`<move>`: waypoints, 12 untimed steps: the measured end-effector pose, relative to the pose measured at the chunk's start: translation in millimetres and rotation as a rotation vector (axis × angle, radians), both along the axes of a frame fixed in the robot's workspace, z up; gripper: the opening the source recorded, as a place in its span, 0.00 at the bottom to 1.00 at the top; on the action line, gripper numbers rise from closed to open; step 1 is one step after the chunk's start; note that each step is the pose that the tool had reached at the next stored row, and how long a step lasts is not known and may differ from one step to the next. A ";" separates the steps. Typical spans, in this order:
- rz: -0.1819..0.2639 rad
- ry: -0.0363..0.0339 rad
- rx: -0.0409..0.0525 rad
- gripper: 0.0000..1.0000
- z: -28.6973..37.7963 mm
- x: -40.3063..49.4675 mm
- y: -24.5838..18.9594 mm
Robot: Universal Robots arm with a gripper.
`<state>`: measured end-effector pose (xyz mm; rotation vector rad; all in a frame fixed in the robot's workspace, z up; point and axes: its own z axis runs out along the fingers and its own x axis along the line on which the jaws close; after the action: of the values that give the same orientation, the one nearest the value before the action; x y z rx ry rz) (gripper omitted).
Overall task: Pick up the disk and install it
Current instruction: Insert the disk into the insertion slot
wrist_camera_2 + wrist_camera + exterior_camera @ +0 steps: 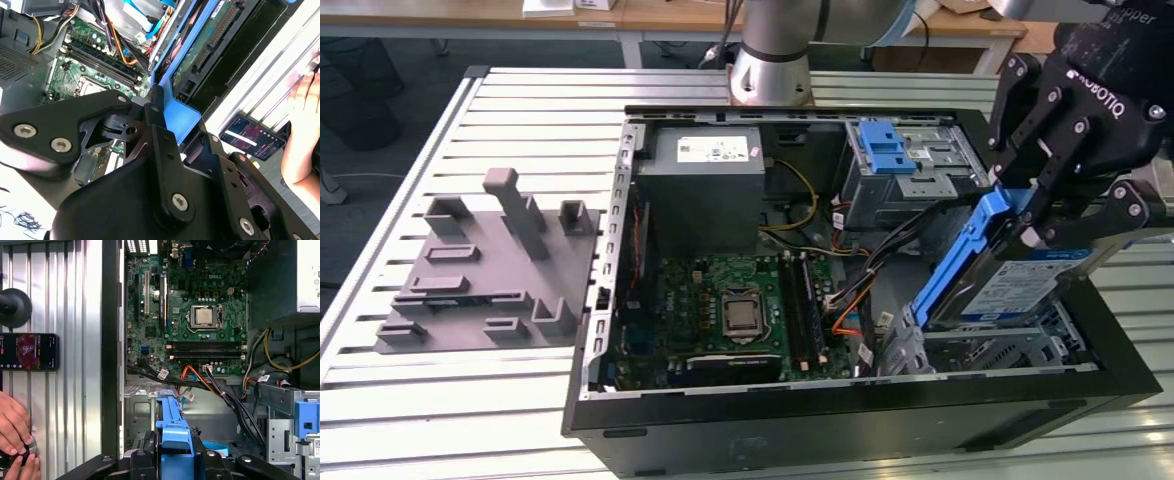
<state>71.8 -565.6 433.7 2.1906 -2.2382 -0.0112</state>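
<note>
Black linkage of the jaws sits nearest the lens in both wrist views. The jaws are pressed onto the disk (176,111), pinching its blue carrier rail at the upper end. The disk hangs tilted below the jaws, with its lower end at the mouth of the bare metal bay (1001,350) in a corner of the computer case (854,410); it is not seated. Judgement: the step in hand is insertion. To do it well, square the rails to the bay guides before pushing, since the tilt looks likely to bind, and feed along the bay's axis rather than across it. The cable bundle (230,400) runs just beside the disk, between the jaws and the motherboard (150,315); keep it from being trapped. A hand (12,425) rests on the worktop (75,340) outside the case wall, well apart from the jaws.
</note>
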 end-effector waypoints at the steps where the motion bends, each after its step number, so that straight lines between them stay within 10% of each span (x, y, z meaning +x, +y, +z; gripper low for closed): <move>1: 0.000 0.0000 0.0000 0.37 -0.1 0.0 0.0; 12: 0.000 0.0000 0.0002 0.37 -0.7 0.0 0.0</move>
<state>71.8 -565.6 433.0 2.1907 -2.2383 -0.0114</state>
